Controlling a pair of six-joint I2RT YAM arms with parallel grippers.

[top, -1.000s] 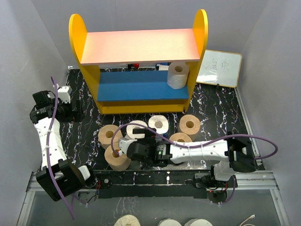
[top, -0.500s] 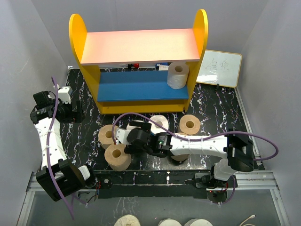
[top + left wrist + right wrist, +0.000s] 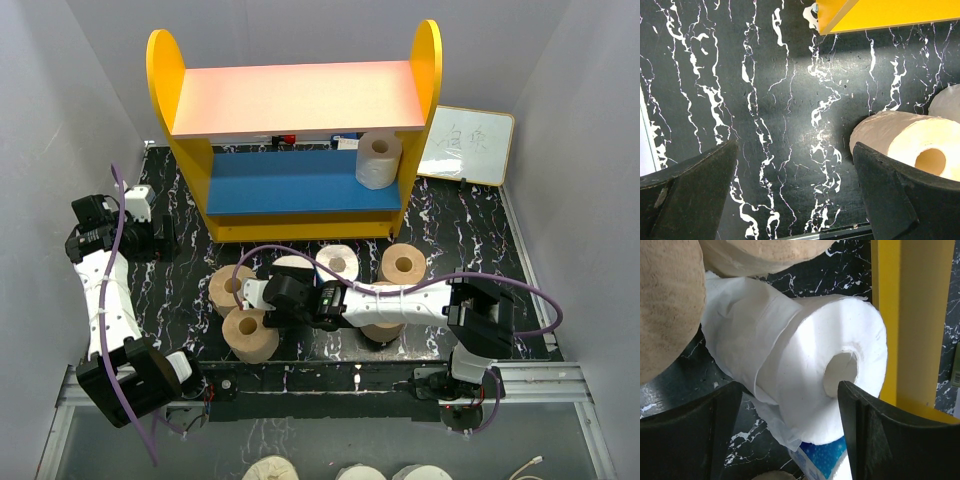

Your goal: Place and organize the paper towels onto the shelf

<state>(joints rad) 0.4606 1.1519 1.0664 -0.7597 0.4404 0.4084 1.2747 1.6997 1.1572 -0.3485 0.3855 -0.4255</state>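
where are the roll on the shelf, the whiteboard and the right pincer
white roll on the shelf [image 3: 378,165]: top external view, its side wall
whiteboard [image 3: 466,146]: top external view, middle of its face
right pincer [image 3: 789,390]: right wrist view, midway between its fingertips

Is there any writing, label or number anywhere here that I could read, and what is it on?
Whiteboard: handwritten marks, too blurred to read.
Blue wrapper by the white roll: no legible print.
Small items behind the shelf: too small to read.
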